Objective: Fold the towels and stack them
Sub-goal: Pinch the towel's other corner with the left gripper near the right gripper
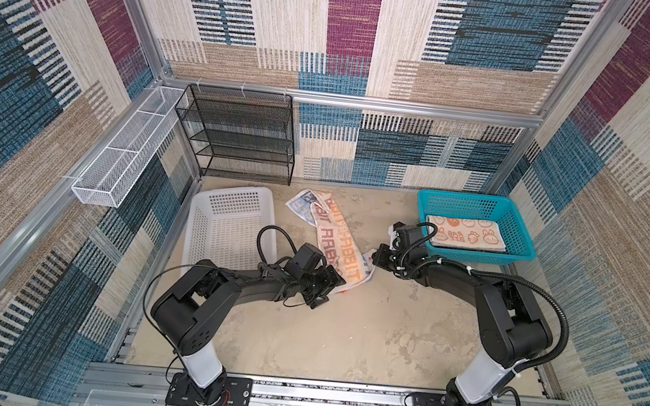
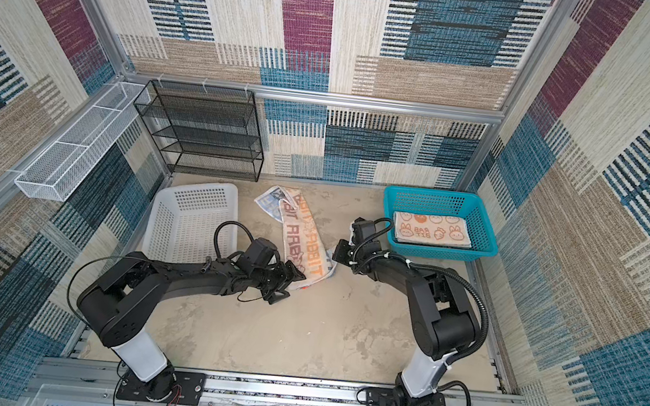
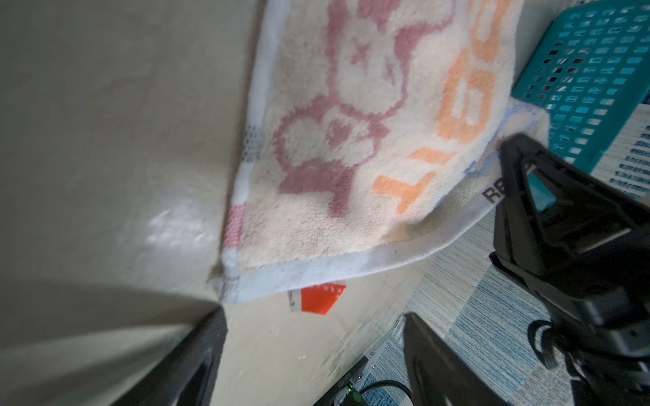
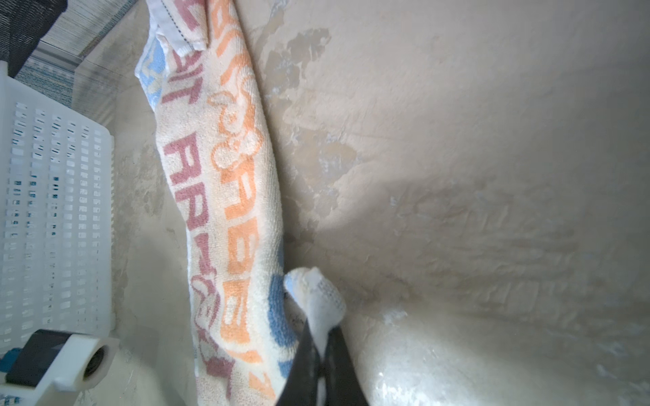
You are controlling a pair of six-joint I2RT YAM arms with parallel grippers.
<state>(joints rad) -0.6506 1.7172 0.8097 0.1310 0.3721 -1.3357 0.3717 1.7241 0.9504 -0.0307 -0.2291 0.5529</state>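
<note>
Jaws of the right gripper (image 4: pixel 320 334) were clamped on a corner of the RABBIT-lettered towel (image 1: pixel 332 238), which lay bunched between the white basket (image 1: pixel 197 214) and the teal basket (image 1: pixel 517 251) holding the folded orange-rabbit towel (image 1: pixel 465 233). The left gripper (image 1: pixel 334 285) gaped wide at the RABBIT-lettered towel's near hem.

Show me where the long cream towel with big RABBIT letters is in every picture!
Top view: cream terry towel with RABBIT lettering lies mid-floor beside the white plastic basket.
Top view: towel in the same place.
Left wrist: towel close up, filling the middle.
Right wrist: towel, a long strip beside that basket.
Shared landmark: the right gripper pinching its corner.
</note>
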